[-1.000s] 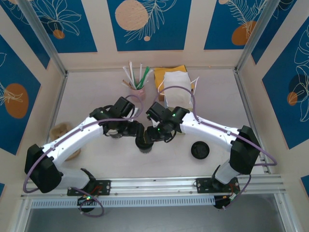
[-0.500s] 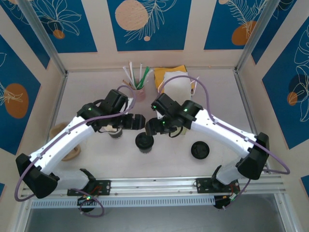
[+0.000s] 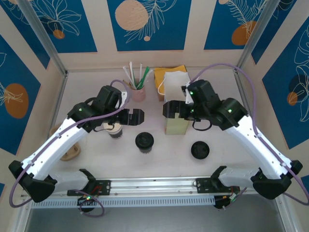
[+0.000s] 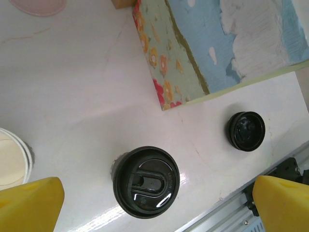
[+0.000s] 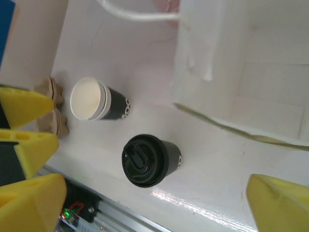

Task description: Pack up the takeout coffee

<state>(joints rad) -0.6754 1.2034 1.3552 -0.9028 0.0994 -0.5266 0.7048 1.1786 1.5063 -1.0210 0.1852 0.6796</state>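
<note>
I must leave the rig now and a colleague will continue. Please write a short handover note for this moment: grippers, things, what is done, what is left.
Left gripper: open, holding nothing, beside the open cup.
Right gripper: open, holding nothing, by the paper bag.
Takeout coffee: upright on the table between the arms, untouched.
Done: the black lid is on it.
Left: grasp the takeout coffee and place it in the paper bag. A spare lid lies to the right.
</note>
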